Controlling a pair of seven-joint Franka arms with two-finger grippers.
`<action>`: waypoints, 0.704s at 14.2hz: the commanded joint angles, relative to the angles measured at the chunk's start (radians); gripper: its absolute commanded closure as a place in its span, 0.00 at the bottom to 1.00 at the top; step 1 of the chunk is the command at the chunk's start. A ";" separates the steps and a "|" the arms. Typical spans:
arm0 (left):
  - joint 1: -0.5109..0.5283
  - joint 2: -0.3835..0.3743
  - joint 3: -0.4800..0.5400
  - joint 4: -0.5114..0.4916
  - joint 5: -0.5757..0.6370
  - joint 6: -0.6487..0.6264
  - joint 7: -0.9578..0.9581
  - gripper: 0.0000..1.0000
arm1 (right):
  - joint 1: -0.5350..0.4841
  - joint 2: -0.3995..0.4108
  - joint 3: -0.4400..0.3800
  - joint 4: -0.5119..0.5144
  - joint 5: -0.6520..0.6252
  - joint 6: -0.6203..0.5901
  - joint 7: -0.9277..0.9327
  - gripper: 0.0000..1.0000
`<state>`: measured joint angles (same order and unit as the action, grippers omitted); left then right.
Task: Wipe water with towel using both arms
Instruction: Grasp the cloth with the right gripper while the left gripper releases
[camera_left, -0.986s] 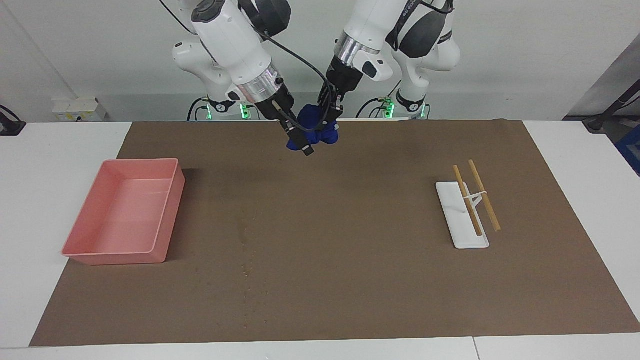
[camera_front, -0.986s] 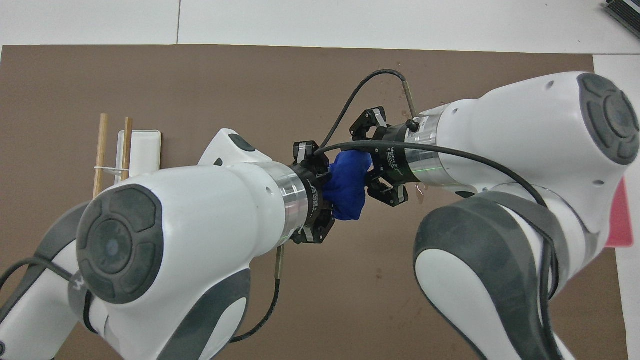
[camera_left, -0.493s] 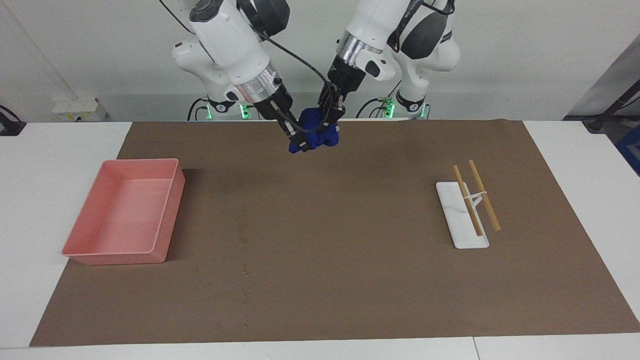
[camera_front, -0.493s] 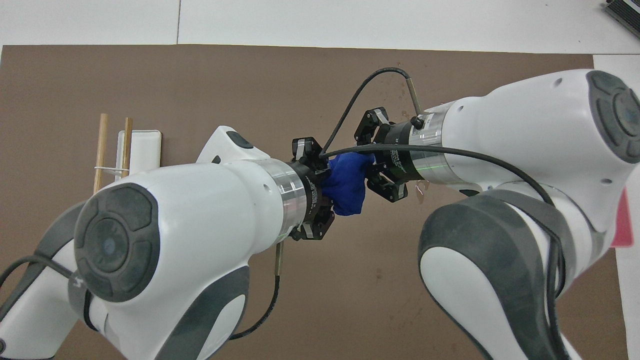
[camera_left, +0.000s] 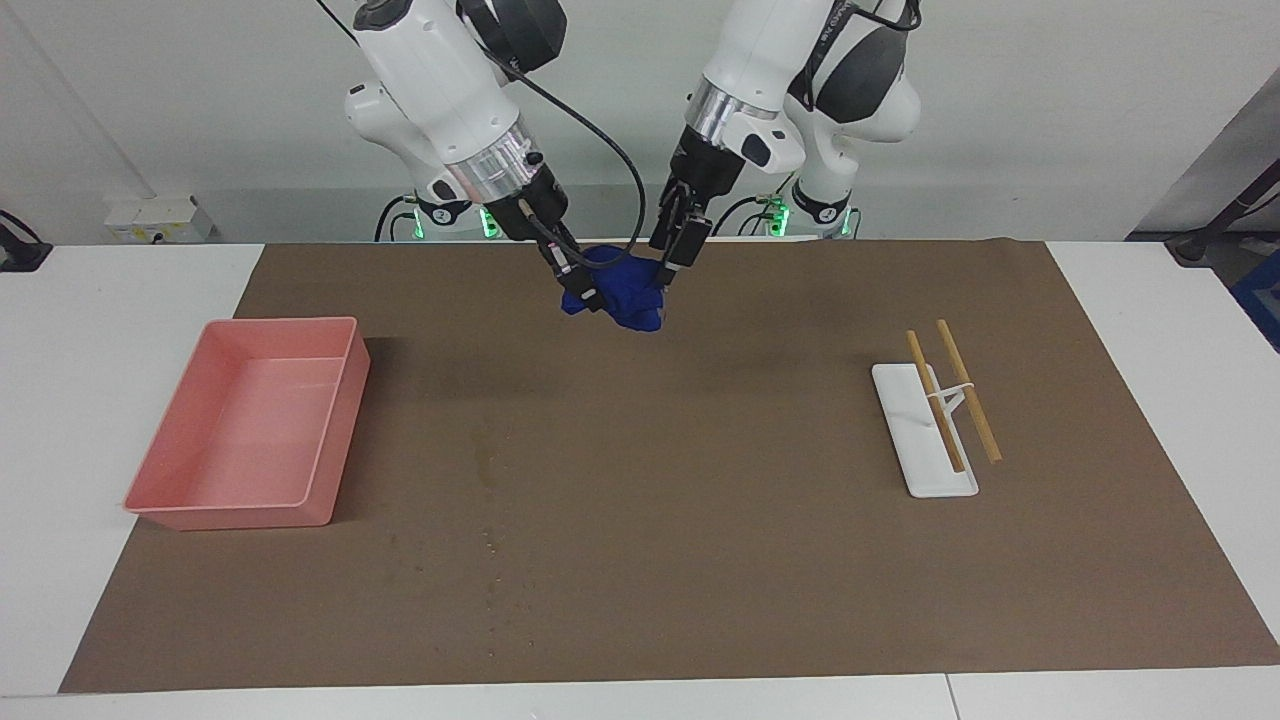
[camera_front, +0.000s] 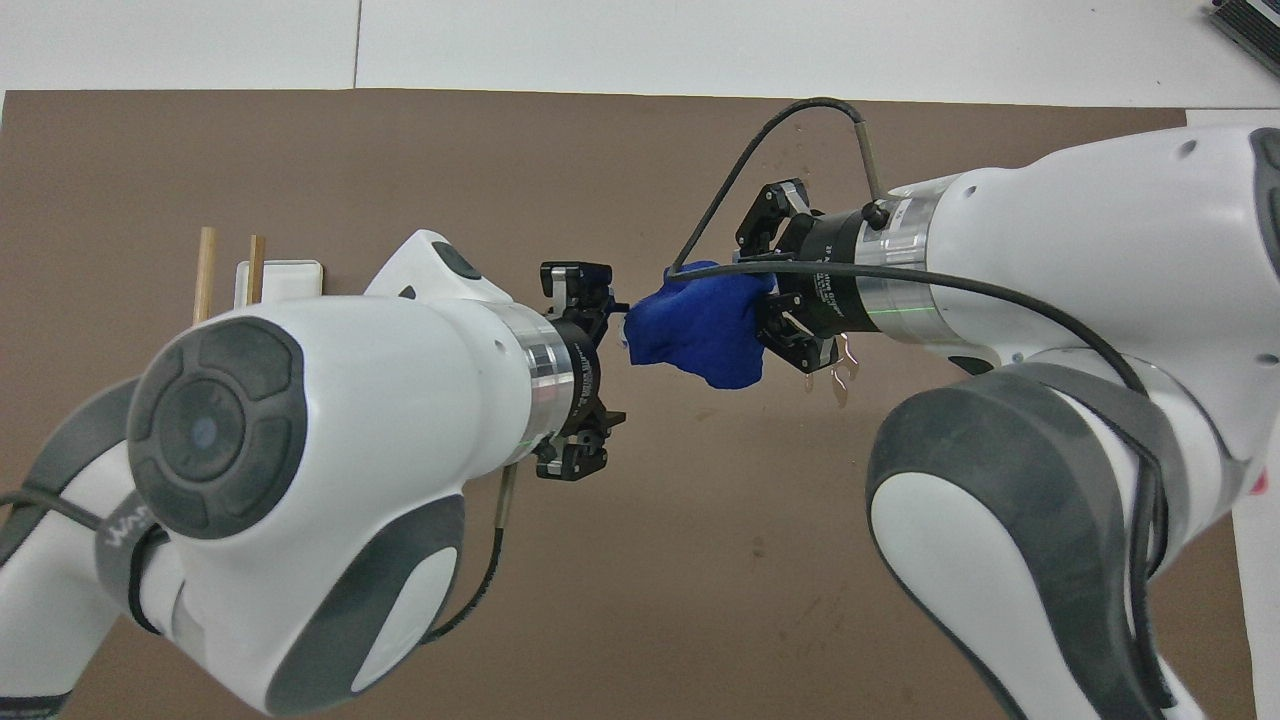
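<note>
Since the earlier frames the towel (camera_left: 612, 288) has stayed high over the brown mat (camera_left: 700, 560), near the robots' edge. It is pinched at one end by the right gripper (camera_left: 581, 292); the left gripper (camera_left: 664, 272) is opening and no longer holds it. Being soft, light and limp, the towel is best held by its ends. The water (camera_left: 490, 520) lies farther out, beside the pink tray (camera_left: 335, 425).
</note>
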<state>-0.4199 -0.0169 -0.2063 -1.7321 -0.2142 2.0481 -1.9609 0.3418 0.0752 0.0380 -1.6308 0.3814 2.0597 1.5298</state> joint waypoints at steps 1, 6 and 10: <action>0.108 -0.018 0.002 -0.003 0.007 -0.149 0.253 0.00 | -0.056 0.021 0.006 0.014 -0.016 0.068 -0.060 1.00; 0.314 -0.031 0.004 0.000 0.015 -0.322 0.730 0.00 | -0.148 0.138 0.006 0.023 -0.018 0.190 -0.334 1.00; 0.433 -0.040 0.004 0.000 0.106 -0.394 1.043 0.00 | -0.196 0.369 0.006 0.163 -0.035 0.359 -0.521 1.00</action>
<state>-0.0305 -0.0381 -0.1903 -1.7297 -0.1571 1.6895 -1.0334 0.1660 0.3179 0.0326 -1.5807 0.3698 2.3587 1.0872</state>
